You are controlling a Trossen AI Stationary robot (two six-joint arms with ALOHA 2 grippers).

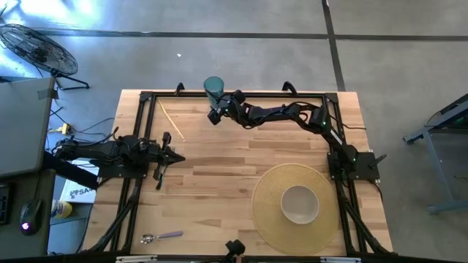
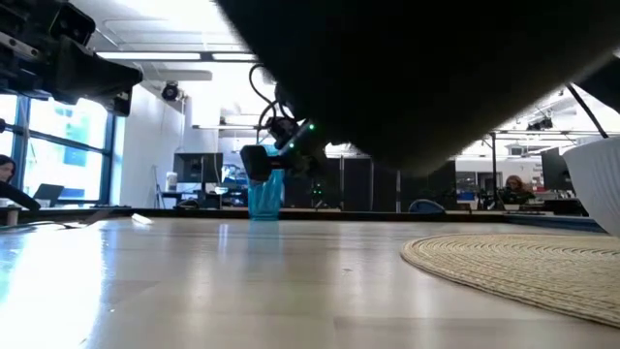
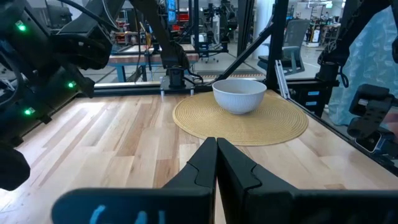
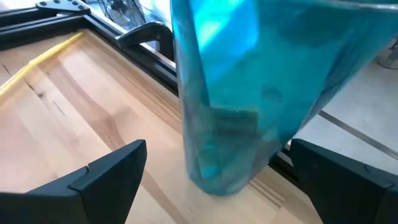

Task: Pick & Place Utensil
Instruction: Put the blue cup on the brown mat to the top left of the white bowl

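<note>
Behind right jaws [image 4: 214, 171], teal cup [image 4: 249, 93], rim cut off

A silver spoon [image 1: 161, 237] lies flat, well apart from the left claw [image 1: 174, 157], nearer than the right.

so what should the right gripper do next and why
Probably close on the blue cup. The right gripper is open, a finger on either side of the cup's base at the table's far edge, neither visibly touching it. The left gripper waits shut at the left side.
</note>
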